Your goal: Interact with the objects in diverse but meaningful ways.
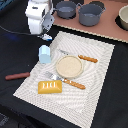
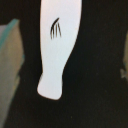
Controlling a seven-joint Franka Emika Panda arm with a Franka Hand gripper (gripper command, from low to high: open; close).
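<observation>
Item 1, my gripper (image 1: pixel 46 34): it hangs low over the black table just off the far corner of the placemat, at the exterior view's left. A small white-and-blue piece (image 1: pixel 47 37) sits right at its tip. My fingers are parted and do not hold that piece. The wrist view shows only a blurred white shape (image 2: pixel 59 47) with dark scratch marks against black, with my fingers at the left and right edges.

Item 2, pale blue carton-shaped block (image 1: pixel 44 54): upright on the placemat (image 1: pixel 97 75), near my gripper and just beside the round plate.

Item 3, tan plate (image 1: pixel 69 66): centre of the placemat, nothing on it.

Item 4, 2 wooden-handled cutlery pieces: 1 (image 1: pixel 85 58) at the plate's far side, 1 fork (image 1: pixel 65 81) along its near side.

Item 5, yellow-orange scored bread loaf (image 1: pixel 50 87): flat on the near corner of the placemat, touching nothing but the mat.

Item 6, reddish-brown sausage stick (image 1: pixel 17 76): off the placemat on the black table (image 1: pixel 20 107), well apart from the rest.

Item 7, 2 grey pots (image 1: pixel 91 15): on the far wooden board, not my concern.

Progress, by my estimate: early. Loaf, block and sausage look unplaced, and the plate is bare. Only the small piece appears to be just let go.
</observation>
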